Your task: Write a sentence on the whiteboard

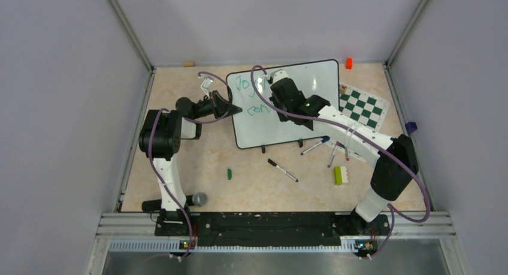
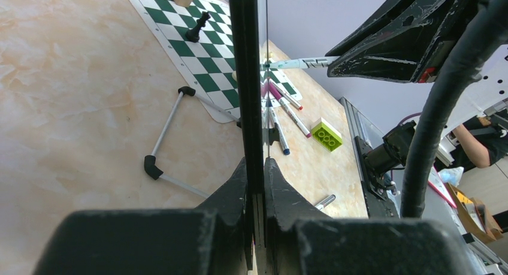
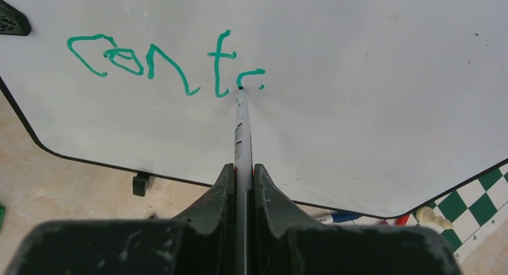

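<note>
Teal sentence [image 3: 162,62] lengthwise on whiteboard [image 3: 371,77], right claw [image 3: 242,168] gripping marker [image 3: 242,125] pointed at it, left claw [image 2: 254,162] gripping edge.

**Top view:** the right arm [image 1: 353,137] lies across the whiteboard [image 1: 323,77] and covers most of the sentence [image 1: 244,83]. Only "Jo" and "con" can be read.

**Right wrist view:** the whiteboard runs out of frame at the top and both sides, and the upper line of writing is cut off. The lower barrel of the marker [image 3: 242,125] disappears between the fingers of the right claw [image 3: 242,167]. In the top view that claw is concealed under its own wrist housing.

**Left wrist view:** the whiteboard stands edge-on, so its face is unreadable, and it hides part of the chess mat [image 2: 180,23]. A person [image 2: 479,143] is cropped by the right edge.

**Small items:** an orange item [image 1: 348,63] at the far side of the tabletop is too small to identify.
</note>
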Robot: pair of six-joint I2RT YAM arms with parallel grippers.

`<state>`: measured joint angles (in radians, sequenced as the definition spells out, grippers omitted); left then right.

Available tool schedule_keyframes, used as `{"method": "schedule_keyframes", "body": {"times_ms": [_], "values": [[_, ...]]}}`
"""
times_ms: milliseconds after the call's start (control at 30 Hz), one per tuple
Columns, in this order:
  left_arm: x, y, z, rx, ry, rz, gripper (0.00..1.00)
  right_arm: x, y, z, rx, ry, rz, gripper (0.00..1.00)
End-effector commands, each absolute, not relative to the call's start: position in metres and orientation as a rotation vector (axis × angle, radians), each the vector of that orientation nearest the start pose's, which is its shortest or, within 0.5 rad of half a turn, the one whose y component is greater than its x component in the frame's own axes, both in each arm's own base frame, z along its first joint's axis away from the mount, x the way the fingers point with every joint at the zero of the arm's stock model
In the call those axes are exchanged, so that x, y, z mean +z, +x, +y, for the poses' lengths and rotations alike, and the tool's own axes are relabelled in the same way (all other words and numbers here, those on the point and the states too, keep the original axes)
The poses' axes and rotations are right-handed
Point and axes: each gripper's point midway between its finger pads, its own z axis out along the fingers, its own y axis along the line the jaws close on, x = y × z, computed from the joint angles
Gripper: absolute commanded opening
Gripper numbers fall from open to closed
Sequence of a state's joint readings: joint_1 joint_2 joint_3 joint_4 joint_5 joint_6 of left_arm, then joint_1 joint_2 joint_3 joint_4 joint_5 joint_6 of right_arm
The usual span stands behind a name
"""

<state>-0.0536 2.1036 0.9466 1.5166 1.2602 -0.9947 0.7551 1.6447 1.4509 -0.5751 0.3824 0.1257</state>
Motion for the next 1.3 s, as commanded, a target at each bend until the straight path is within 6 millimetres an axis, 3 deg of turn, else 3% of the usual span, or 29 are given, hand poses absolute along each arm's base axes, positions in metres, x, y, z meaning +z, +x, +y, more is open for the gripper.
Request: {"method": "schedule_keyframes", "body": {"times_ms": [0,700,1267], "values": [[0.134,0.356,-0.211,-1.555,0.918,1.496,0.00,0.199,0.364,0.239,-0.060,-0.477,2.196,0.00],[0.133,0.356,-0.211,-1.556,0.918,1.497,0.00,0.223,0.387,0.248,-0.064,-0.441,2.139,0.00],[0.133,0.356,-0.211,-1.555,0.918,1.497,0.00,0.209,0.371,0.238,-0.053,-0.450,2.175,0.00]]}}
